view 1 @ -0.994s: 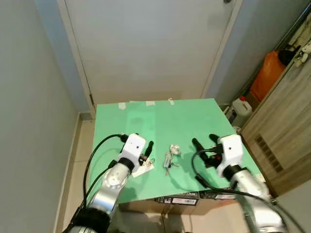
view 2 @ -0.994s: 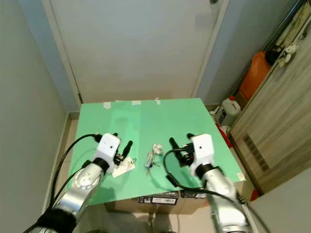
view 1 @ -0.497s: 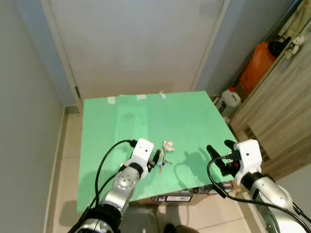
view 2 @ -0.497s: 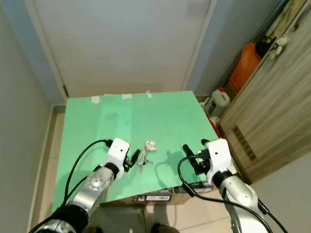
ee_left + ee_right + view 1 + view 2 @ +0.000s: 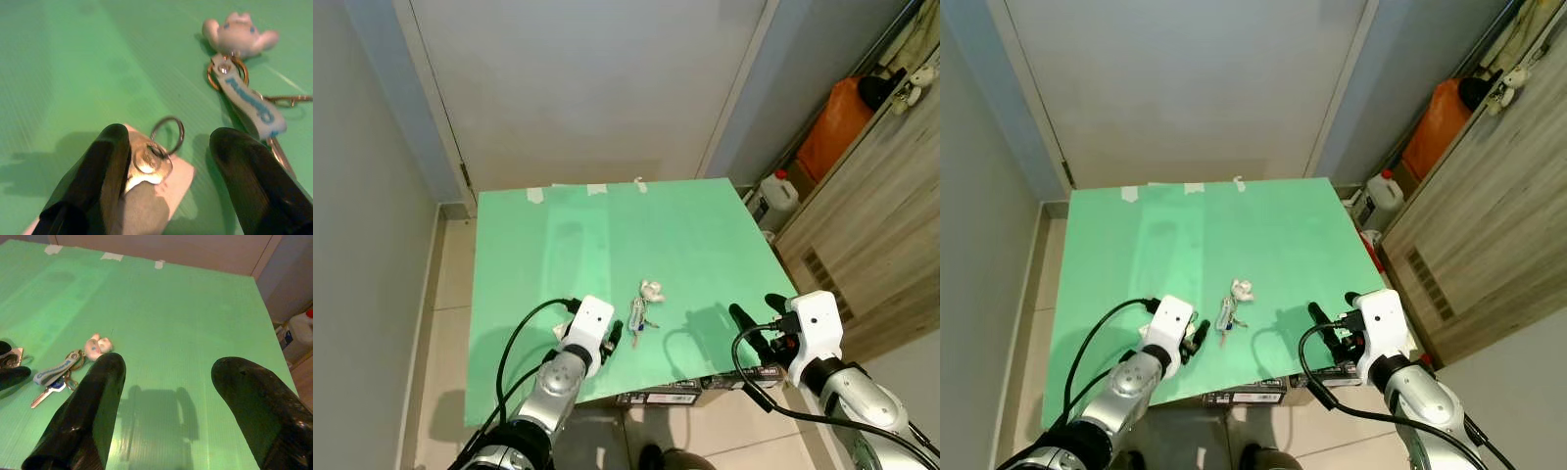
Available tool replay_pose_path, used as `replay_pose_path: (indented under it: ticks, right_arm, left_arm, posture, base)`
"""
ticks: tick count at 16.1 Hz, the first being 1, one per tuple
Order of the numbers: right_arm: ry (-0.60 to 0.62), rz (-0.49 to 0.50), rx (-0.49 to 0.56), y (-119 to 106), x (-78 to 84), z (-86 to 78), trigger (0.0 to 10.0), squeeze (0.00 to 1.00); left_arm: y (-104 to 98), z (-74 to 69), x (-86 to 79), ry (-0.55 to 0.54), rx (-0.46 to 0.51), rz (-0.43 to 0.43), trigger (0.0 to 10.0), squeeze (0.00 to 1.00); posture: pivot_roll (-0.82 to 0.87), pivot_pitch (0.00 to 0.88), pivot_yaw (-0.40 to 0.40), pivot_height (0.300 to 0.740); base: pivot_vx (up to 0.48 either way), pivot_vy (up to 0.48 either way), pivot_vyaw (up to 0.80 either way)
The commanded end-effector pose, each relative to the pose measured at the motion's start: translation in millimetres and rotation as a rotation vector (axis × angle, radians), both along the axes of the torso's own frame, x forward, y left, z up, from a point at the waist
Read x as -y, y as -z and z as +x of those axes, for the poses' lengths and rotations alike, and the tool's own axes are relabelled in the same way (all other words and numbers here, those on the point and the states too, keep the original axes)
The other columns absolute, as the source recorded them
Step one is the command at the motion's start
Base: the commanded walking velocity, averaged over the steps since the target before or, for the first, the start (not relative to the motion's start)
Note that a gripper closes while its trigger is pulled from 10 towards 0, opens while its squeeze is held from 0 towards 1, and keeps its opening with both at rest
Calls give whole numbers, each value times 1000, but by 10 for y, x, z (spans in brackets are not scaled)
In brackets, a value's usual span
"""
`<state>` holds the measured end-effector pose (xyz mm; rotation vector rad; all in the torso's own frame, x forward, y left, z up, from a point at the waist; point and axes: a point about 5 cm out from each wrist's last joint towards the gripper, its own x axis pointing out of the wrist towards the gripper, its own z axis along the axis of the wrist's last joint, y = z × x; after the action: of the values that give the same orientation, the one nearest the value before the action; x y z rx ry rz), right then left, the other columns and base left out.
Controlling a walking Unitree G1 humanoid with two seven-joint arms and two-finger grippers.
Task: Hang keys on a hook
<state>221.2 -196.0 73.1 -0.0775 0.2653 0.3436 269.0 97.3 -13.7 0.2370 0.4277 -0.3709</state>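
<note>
Green table (image 5: 607,245) before a closed door (image 5: 587,88), seen from my head. My left hand (image 5: 168,161) rests low at the table's near edge, fingers apart, straddling a small white card (image 5: 161,196) with a metal hook (image 5: 168,132) on it; nothing is clamped. My right hand (image 5: 166,396) hovers over the near right part of the table, fingers apart and empty. The keys (image 5: 639,311), on a blue-lettered strap (image 5: 247,100) with a small white figure (image 5: 237,34), lie flat on the table just beyond my left hand. Judged state of the task: not begun, with the keys ungrasped and the hook empty; pickup, carry and hanging all remain.
</note>
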Motion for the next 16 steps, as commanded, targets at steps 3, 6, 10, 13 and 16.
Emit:
replay_pose_path:
  ticks: [3,6,10,13,16]
  right_arm:
    - [-15,-3,-7,-22,-9,-26,10000,0]
    - [-24,9,-12,-16,-58,-11,10000,0]
    - [-28,-1,-31,-21,-12,-66,10000,0]
    - [-38,-3,-38,-3,-29,-43,10000,0]
    - [-44,1,-35,8,-65,-3,10000,0]
  left_arm:
    - [20,-19,51,60,4,45,10000,0]
    - [173,-93,-27,84,-143,128,0,0]
    - [204,-92,-140,49,-164,168,0,0]
    - [170,-64,-173,68,-113,208,0,0]
    - [116,-31,-173,90,-46,228,0,0]
  posture:
    - [-149,144,-121,740]
    - [-142,142,-121,740]
    - [-150,156,-140,740]
    - [-136,152,-143,740]
    - [-124,140,-137,740]
  base:
    - [0,0,0]
    - [0,0,0]
    - [0,0,0]
    - [0,0,0]
    - [0,0,0]
